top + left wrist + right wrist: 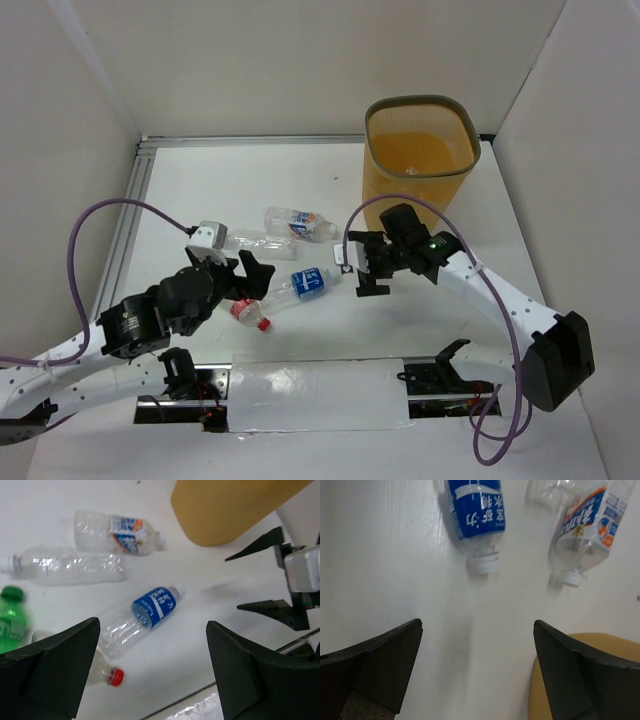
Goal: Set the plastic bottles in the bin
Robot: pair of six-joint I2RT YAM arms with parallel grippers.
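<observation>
The left wrist view crops the green bottle.

A middle bottle was laid on the table just ahead of the left gripper, in line with the gap of its jaws, its cap end turned toward the right gripper. Beyond it two more were laid side by side: a nearer bottle and, behind that, a farther bottle. Beside the left finger a leftmost bottle was set, and a nearest bottle lay at that finger's tip. The bin was stood ahead and right of those jaws, close by the right gripper's right finger.
</observation>
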